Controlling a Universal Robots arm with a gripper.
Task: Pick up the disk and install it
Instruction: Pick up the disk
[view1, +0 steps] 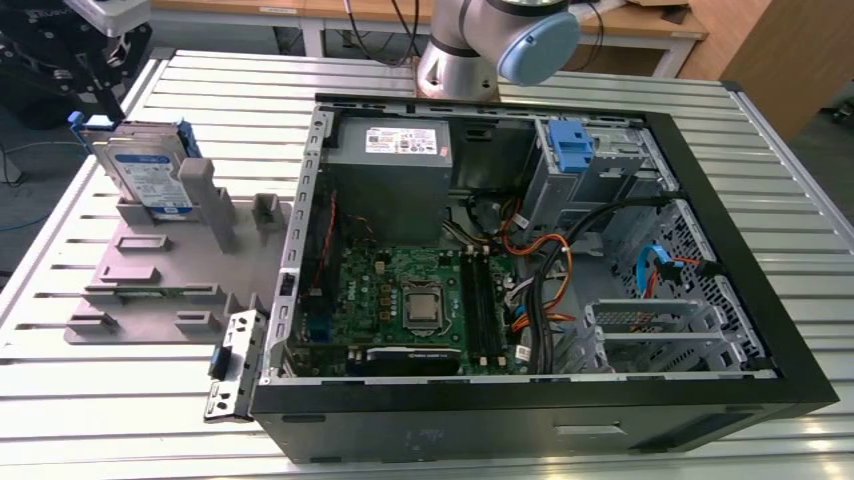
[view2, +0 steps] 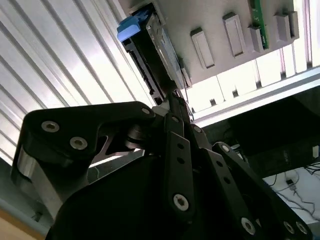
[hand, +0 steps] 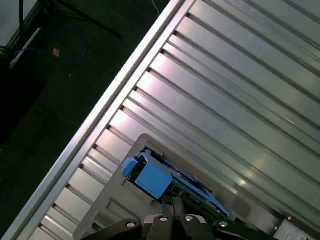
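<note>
Disk (view1: 144, 172) standing on edge in a slot at the far end of the grey stand (view1: 147, 255), its white-and-blue label facing across the stand's flat base and its blue caddy framing the edges. In both wrist views the caddy's blue end sticks up past the stand's edge, with the drive's metal side showing beside it.

The gripper (view2: 172, 99) hangs over that same end of the stand. Its black fingers (view2: 176, 150) are drawn together to a narrow tip and grip nothing. In the second wrist view the tip lies right by the disk's near edge, but whether it touches cannot be told. In the exterior view the black gripper body sits above the stand's far corner, its fingertips right at the disk's top.

The stand rests on a slatted metal table (view1: 107, 400). Just beside the stand, on the exterior view's right, lies an open computer case (view1: 747, 235) with its side panel off. Inside are a green motherboard (view1: 400, 290), a grey power supply (view1: 398, 150) and a bare blue bracket (view1: 571, 148). The arm's base (view1: 487, 45) rises beyond the case, well apart from the stand
</note>
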